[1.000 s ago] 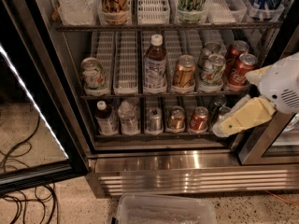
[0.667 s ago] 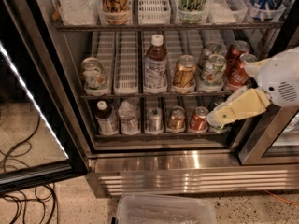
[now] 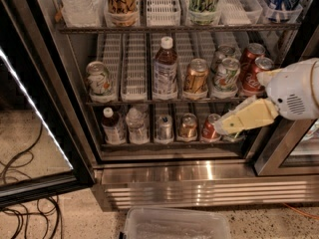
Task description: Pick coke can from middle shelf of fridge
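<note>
The red aluminium coke can point(image 3: 254, 77) stands at the right end of the dark wire middle shelf point(image 3: 134, 102) in the stainless-steel fridge point(image 3: 199, 188). The cream hand point(image 3: 228, 125) hangs just below it; it is wide open.

Matt plastic gripper point(image 3: 227, 125) before shiny steel fridge point(image 3: 199, 177).

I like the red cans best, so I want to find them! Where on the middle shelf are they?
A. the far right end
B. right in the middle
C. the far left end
A: the front red can and the back red can both stand at the right end of the middle shelf; the gripper is just below them, in front of the lower shelf.
</note>
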`<state>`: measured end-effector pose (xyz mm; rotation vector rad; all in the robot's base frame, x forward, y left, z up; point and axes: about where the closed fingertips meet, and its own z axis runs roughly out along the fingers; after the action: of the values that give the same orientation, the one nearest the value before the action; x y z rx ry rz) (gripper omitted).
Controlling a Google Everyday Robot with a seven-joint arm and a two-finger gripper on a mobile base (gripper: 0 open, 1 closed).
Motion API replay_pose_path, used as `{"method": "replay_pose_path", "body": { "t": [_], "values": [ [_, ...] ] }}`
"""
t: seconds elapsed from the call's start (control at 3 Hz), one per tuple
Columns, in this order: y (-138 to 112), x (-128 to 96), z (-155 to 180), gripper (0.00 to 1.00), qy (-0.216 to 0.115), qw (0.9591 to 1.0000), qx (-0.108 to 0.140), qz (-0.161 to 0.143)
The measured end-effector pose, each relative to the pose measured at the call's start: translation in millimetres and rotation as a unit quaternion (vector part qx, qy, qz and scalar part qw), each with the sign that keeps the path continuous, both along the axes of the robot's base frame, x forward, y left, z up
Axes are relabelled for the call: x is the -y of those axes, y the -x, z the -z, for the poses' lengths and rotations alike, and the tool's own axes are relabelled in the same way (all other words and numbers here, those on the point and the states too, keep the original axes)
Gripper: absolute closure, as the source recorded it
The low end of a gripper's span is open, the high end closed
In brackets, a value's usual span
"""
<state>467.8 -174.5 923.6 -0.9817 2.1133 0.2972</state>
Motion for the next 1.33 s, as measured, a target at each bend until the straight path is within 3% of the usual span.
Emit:
{"method": "replay_pose_path", "body": {
  "t": [0.33, 0.67, 1.0, 1.33],
  "values": [
    [-9.1, -2.0, 30.7, 0.00, -0.044, 0.9980, 0.017, 0.043],
    [-21.7, 4.1, 58.2, 0.00, -0.066, 0.9930, 0.041, 0.089],
    [-33.8, 22.7, 82.4, 0.00, -0.088, 0.9834, 0.075, 0.140],
    [-44.7, 36.2, 71.1, 0.00, -0.080, 0.9770, 0.106, 0.166]
  ]
}}
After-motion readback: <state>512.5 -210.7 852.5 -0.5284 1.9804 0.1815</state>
